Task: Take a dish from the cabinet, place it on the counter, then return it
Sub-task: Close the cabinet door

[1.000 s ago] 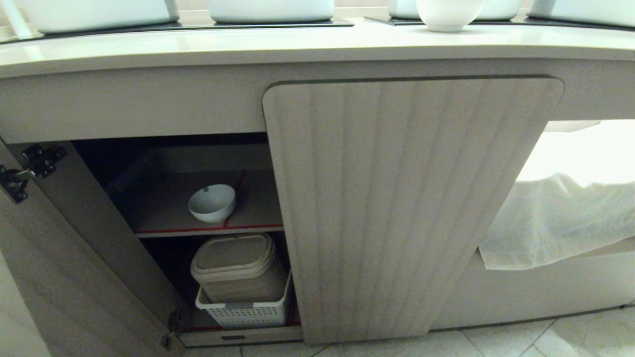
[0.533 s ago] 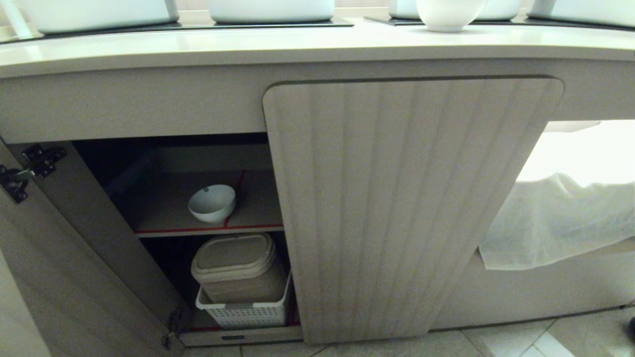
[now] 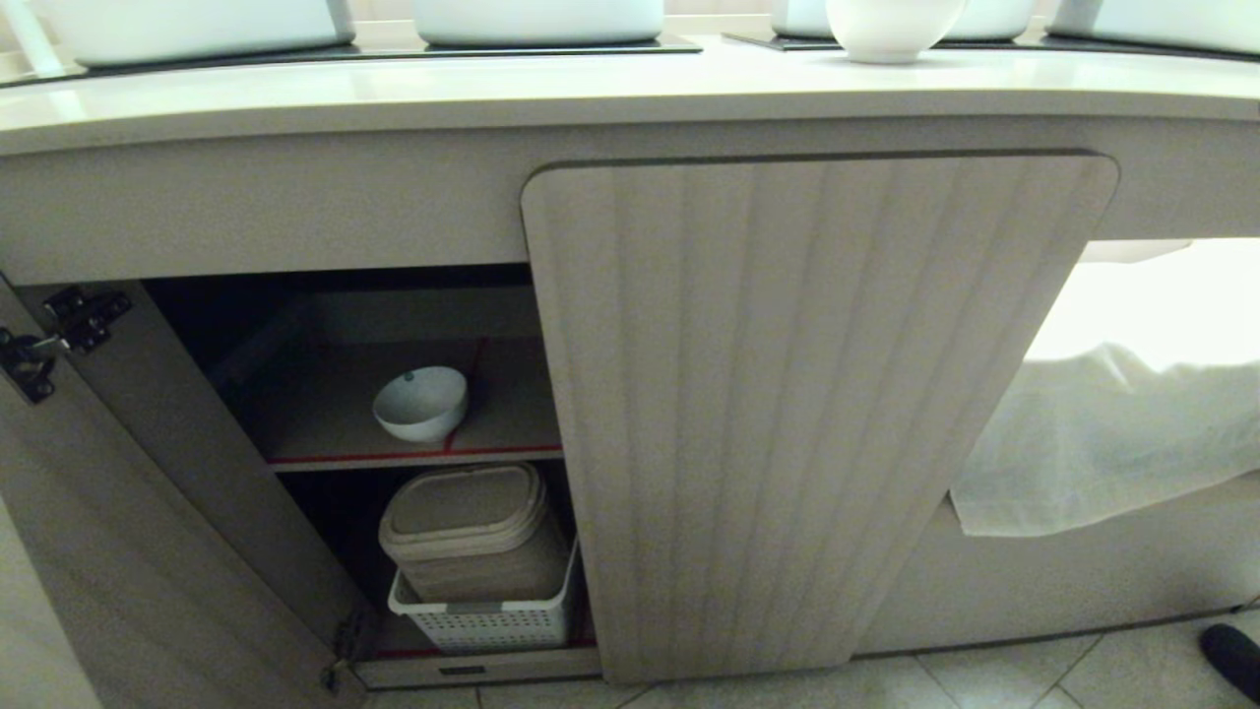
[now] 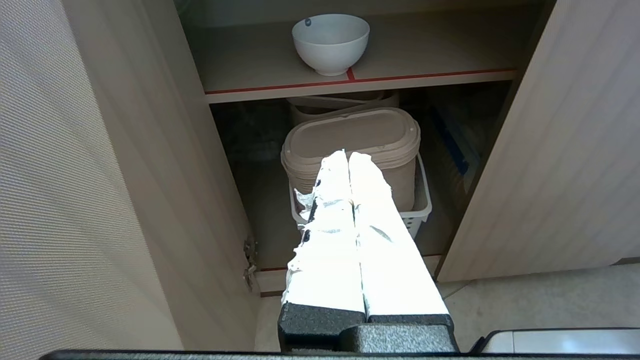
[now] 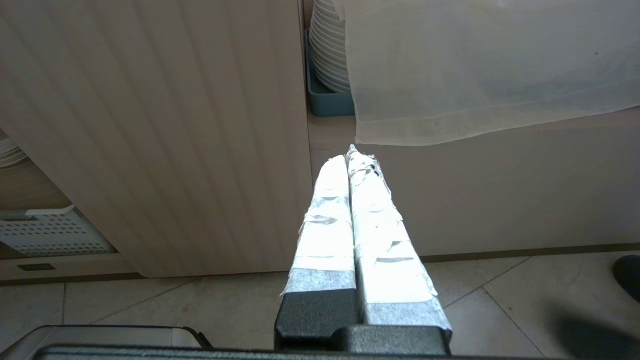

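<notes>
The left tool had its taped fingers pressed together with nothing between them. It hung in front of the open cabinet, clear of everything, pointing toward the lower compartment, where a tan lidded container sat in a white perforated basket. The right tool was likewise pressed together and empty, held low over the tiled floor before the shut ribbed door, with a pale cloth and a stack of white plates beyond it. Neither arm appeared in the head view.

The dish stood upright on the cabinet's shelf, near the red-lined front edge and touching a red line that ran back across the shelf; a small dark dot showed on the inside of its far wall near the rim. The left-hand door stood swung wide. Above, the worktop carried a second white bowl and several white basins. A dark shoe tip showed at the floor's right corner.
</notes>
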### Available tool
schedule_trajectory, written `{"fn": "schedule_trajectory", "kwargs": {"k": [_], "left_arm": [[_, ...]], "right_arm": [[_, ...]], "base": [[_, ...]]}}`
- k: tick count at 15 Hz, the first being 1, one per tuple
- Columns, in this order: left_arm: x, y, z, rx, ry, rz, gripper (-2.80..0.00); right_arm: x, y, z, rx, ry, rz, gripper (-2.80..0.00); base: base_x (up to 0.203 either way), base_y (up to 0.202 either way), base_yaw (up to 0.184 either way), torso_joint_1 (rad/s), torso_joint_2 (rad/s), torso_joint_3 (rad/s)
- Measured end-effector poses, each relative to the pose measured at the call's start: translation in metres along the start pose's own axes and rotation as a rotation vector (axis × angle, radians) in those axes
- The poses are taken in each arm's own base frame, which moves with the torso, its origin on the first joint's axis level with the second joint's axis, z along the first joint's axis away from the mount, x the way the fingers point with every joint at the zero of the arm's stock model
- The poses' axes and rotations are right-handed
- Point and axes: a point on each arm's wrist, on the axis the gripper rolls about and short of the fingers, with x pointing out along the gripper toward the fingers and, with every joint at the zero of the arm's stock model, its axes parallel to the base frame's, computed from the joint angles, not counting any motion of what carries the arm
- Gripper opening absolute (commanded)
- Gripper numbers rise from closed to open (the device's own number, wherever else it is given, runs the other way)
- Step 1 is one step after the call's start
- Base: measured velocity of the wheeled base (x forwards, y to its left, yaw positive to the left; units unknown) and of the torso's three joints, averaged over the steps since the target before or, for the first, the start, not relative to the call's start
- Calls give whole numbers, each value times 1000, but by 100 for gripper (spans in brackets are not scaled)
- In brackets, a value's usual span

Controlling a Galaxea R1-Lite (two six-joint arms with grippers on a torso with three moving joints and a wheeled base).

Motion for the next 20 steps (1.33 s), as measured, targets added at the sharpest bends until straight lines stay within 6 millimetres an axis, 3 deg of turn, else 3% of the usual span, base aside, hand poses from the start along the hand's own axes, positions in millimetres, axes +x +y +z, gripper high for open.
{"fn": "schedule_trajectory", "kwargs": {"k": [20], "left_arm": [[0, 0, 0, -1, 0, 0, -280]], "right_arm": [[0, 0, 0, 0, 0, 0, -280]], "base": [[0, 0, 0, 0, 0, 0]]}}
